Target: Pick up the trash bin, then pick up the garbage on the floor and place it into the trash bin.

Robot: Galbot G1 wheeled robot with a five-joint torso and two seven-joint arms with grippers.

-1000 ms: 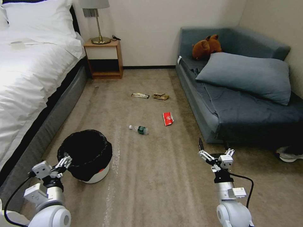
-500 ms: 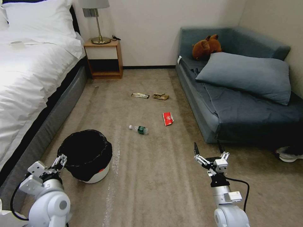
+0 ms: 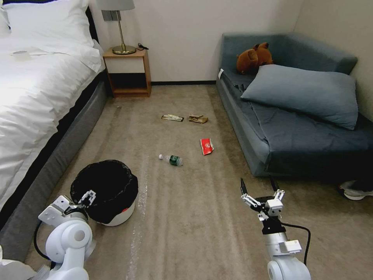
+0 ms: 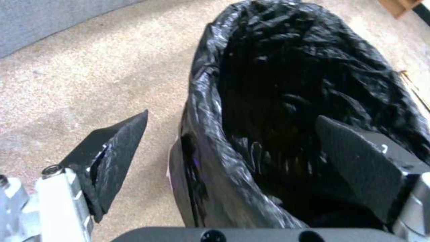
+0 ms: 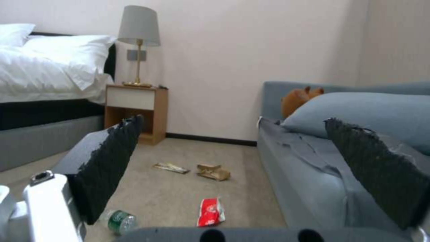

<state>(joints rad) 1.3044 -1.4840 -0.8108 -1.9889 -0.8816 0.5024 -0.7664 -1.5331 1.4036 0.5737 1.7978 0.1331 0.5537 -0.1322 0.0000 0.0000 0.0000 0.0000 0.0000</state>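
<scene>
While the small round white trash bin (image 3: 105, 190) with its crinkly black plastic liner stands on the beige carpet (image 3: 194, 225) at about eight o'clock in the head view, close beside the grey bed base (image 3: 50, 155), the step in hand looks like the first one: getting hold of that bin. In the left wrist view the left gripper (image 4: 251, 148) is spread wide and straddles the near wall of the bin, one finger outside over the carpet and the other over the dark mouth, neither yet pressing on the liner. A good grasp probably means sinking a little deeper so the pads bite the rigid rim rather than loose bag, which would likely slip or pull free, then closing squarely and lifting straight so the light bin does not tip. The right gripper (image 3: 261, 190) hangs at about five o'clock, well above the carpet near the grey-blue sofa (image 3: 295, 128), fingers apart and holding nothing. Beyond it the garbage lies untouched: a clear plastic bottle with a green label (image 3: 171, 159) near the middle, a red-and-white snack wrapper (image 3: 206, 146) toward one o'clock of it, and farther off at twelve o'clock a crumpled brown paper bag (image 3: 198, 119) beside a flat dark yellow-green wrapper (image 3: 172, 117).
</scene>
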